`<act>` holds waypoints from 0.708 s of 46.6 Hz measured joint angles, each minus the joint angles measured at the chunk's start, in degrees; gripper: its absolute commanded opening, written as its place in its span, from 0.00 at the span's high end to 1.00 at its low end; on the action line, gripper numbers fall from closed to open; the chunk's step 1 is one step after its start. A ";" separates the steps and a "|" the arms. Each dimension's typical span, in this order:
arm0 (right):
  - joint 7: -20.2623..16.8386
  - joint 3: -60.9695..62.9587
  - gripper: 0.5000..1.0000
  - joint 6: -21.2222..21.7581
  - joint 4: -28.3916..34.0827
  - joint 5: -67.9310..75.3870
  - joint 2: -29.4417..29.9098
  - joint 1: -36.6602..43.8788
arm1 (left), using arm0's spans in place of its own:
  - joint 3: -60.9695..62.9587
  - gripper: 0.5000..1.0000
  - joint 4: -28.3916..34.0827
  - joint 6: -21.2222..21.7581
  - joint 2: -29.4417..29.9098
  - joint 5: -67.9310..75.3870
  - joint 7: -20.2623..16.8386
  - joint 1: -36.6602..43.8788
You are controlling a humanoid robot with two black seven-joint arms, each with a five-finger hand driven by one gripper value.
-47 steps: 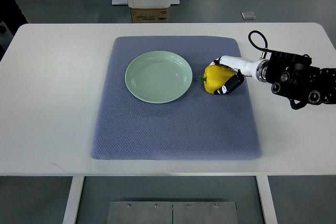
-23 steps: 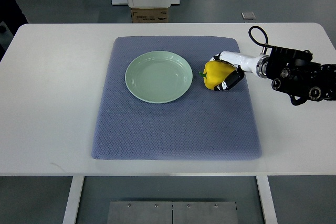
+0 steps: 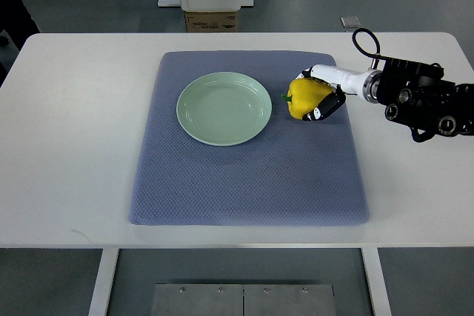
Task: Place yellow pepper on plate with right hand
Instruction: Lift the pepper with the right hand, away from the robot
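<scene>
Nearest the camera, the front of the white table [image 3: 67, 183] and the lower half of the grey mat [image 3: 244, 183] lie bare. Further back, about midway up the mat, sits the pale green plate [image 3: 224, 108], nothing on it. Just to its right, apart from its rim by a narrow strip of mat, is the yellow pepper [image 3: 304, 98], with its green stem pointing left toward the plate.

The right hand [image 3: 320, 97] comes in from the right edge, its black forearm low over the table and its white wrist reaching onto the mat's far right part. Its fingers are wrapped round the pepper from the right side and the near side, a dark fingertip [image 3: 316, 115] showing under the pepper's near edge, so the hand is closed on the fruit. Whether the pepper touches the mat or hangs just clear of it cannot be told from this steep view.

What matters for the coming move is direction: the plate lies straight to the left of the held pepper, along the line of the forearm, at much the same depth on the mat. So the carry looks like a short push leftward over the rim, with little forward or backward shift needed. The left arm does not show.
</scene>
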 measured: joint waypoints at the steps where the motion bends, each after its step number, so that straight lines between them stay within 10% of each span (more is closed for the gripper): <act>1: 0.00 0.00 1.00 0.04 0.00 0.00 -0.02 0.16 | 0.00 0.00 0.00 0.00 0.00 0.00 0.00 0.00; 33: -0.34 0.02 1.00 0.26 -0.05 0.00 -0.01 2.41 | -0.02 0.00 0.00 0.00 0.00 0.02 0.02 0.00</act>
